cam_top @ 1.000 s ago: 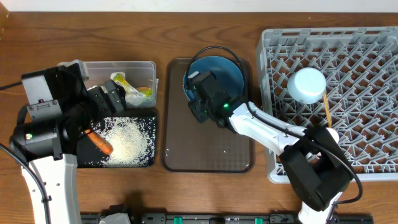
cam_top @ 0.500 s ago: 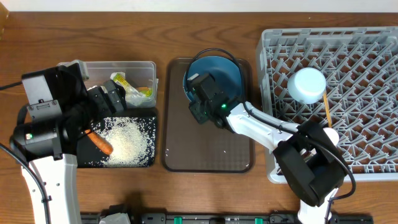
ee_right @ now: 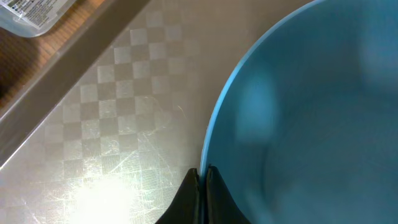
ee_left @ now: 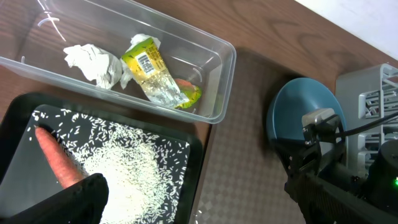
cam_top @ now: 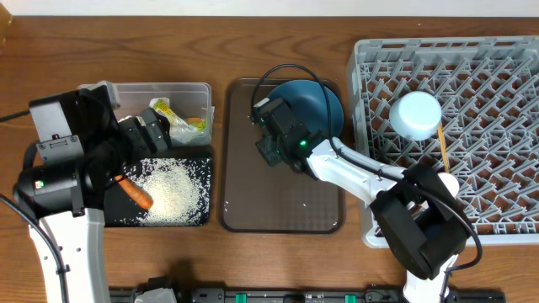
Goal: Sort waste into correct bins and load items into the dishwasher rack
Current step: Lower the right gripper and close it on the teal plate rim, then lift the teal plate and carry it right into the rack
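My right gripper point(ee_right: 203, 171) is shut on the left rim of the large round blue plate point(ee_right: 311, 124). The plate point(cam_top: 316, 101) sits on the brown serving tray point(cam_top: 278, 202), with the right gripper point(cam_top: 263, 118) at its left edge. My left gripper point(ee_left: 199, 208) hangs open and holds nothing, above the black tray point(cam_top: 198, 220) of rice point(cam_top: 173, 189) and a carrot point(cam_top: 135, 194). The clear tub point(cam_top: 160, 87) holds a yellow-green wrapper point(ee_left: 152, 71) and crumpled white paper point(ee_left: 93, 62). The grey rack point(cam_top: 497, 168) stands at the right.
In the rack a light blue cup point(cam_top: 415, 115) sits upside down with a wooden chopstick point(cam_top: 442, 145) beside it. A few rice grains lie on the serving tray. The right arm reaches from the rack's front corner across the tray.
The right gripper has closed on the plate's rim. The plate has shifted a little to the right. The left arm has not moved.
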